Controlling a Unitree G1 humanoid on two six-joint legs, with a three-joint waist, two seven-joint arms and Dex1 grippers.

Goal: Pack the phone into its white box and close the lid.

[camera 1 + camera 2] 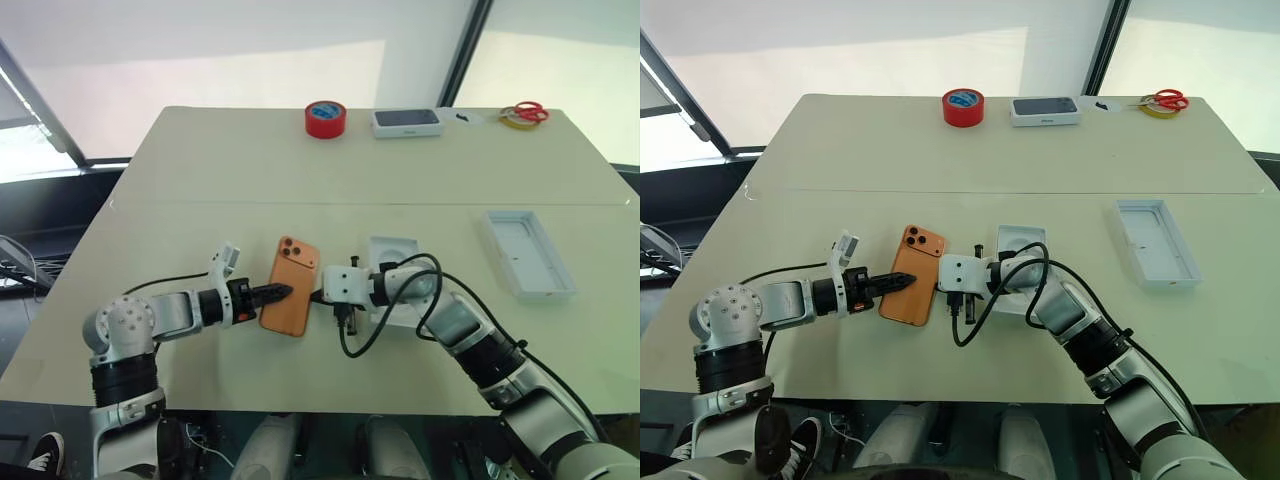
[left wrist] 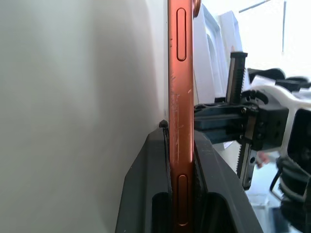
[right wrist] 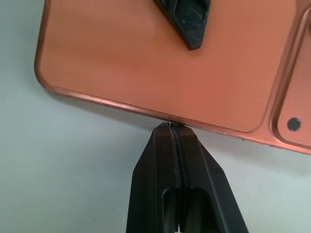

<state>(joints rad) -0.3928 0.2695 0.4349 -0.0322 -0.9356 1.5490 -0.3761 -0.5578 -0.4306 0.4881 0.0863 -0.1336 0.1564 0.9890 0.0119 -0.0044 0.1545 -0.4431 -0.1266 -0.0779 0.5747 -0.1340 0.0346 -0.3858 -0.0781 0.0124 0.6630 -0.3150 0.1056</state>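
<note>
The orange phone (image 1: 291, 285) lies back up near the table's front, its camera block at the far corner. My left gripper (image 1: 283, 292) comes in from the left and is shut on the phone's left long edge; in the left wrist view the phone's edge (image 2: 181, 97) sits clamped between the two fingers. My right gripper (image 3: 170, 125) is shut and empty, its tips against the phone's right long edge. The white box's lid lies upturned at the right. A white rimmed piece (image 1: 392, 248), the box's base, lies mostly hidden under my right wrist.
At the table's far edge stand a red tape roll (image 1: 325, 118), a closed dark-topped white box (image 1: 406, 121) and red-handled scissors beside a yellow tape ring (image 1: 524, 113). A seam (image 1: 200, 203) crosses the table between them and the phone.
</note>
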